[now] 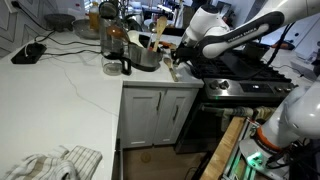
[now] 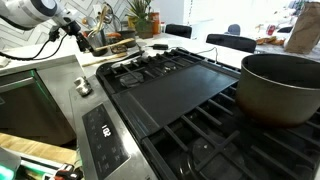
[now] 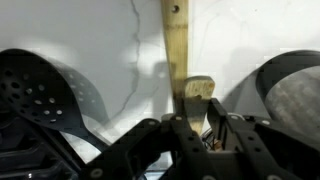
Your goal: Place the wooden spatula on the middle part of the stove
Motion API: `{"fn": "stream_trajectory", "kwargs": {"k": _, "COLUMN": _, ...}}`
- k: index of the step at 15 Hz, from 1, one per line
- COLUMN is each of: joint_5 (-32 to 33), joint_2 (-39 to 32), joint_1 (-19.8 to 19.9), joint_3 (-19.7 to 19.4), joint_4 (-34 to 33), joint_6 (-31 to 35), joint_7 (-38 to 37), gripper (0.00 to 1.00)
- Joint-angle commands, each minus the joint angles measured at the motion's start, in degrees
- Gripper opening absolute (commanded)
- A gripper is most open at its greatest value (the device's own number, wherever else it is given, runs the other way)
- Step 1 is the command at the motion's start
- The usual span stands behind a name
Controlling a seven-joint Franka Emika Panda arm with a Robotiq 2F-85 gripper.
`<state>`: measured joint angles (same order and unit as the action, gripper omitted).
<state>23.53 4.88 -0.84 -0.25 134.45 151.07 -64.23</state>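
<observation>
The wooden spatula (image 3: 176, 45) is a pale flat handle with a hole near its end. In the wrist view it runs up from between my fingers over the white counter. My gripper (image 3: 195, 125) is shut on another wooden utensil. In an exterior view the gripper (image 1: 172, 62) is at the counter's edge beside the stove (image 1: 240, 75), with a wooden utensil lying beside it. In an exterior view the stove (image 2: 180, 90) shows its black top, its grates and a flat middle plate. There the gripper (image 2: 78, 35) is beyond the stove's far left corner.
A black perforated spoon (image 3: 40, 85) lies left of the spatula, and a dark round utensil (image 3: 290, 90) lies right of it. A metal pot with utensils (image 1: 145, 55) and a glass jar (image 1: 113, 45) stand on the counter. A large dark pot (image 2: 280, 85) sits on the stove's right side.
</observation>
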Motion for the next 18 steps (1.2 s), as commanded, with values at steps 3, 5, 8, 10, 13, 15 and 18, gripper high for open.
{"fn": "stream_trajectory", "kwargs": {"k": 3, "joint_5": 2.09, "joint_2": 6.85, "joint_1": 3.21, "joint_3": 1.71, "joint_4": 5.24, "joint_6": -1.44, "joint_7": -0.79, "gripper": 0.07}}
{"fn": "stream_trajectory", "kwargs": {"k": 5, "joint_5": 2.1, "joint_2": 8.59, "joint_1": 4.48, "joint_3": 1.81, "joint_4": 6.4, "joint_6": -1.11, "joint_7": 0.07, "gripper": 0.07}}
{"fn": "stream_trajectory", "kwargs": {"k": 8, "joint_5": 1.46, "joint_2": 11.02, "joint_1": 6.47, "joint_3": 1.82, "joint_4": 7.99, "joint_6": -0.8, "joint_7": 1.91, "gripper": 0.07}}
{"fn": "stream_trajectory", "kwargs": {"k": 10, "joint_5": 0.95, "joint_2": 12.76, "joint_1": 7.69, "joint_3": 1.72, "joint_4": 9.27, "joint_6": -0.63, "joint_7": 3.56, "gripper": 0.07}}
{"fn": "stream_trajectory", "kwargs": {"k": 13, "joint_5": -0.39, "joint_2": 15.36, "joint_1": 8.99, "joint_3": 1.18, "joint_4": 11.31, "joint_6": -0.04, "joint_7": 7.79, "gripper": 0.07}}
{"fn": "stream_trajectory", "kwargs": {"k": 15, "joint_5": -0.74, "joint_2": 17.34, "joint_1": 10.02, "joint_3": 0.87, "joint_4": 12.86, "joint_6": 0.4, "joint_7": 10.63, "gripper": 0.07}}
{"fn": "stream_trajectory", "kwargs": {"k": 18, "joint_5": -2.35, "joint_2": 20.56, "joint_1": 11.34, "joint_3": -0.2, "joint_4": 14.88, "joint_6": 0.5, "joint_7": 15.69, "gripper": 0.07}}
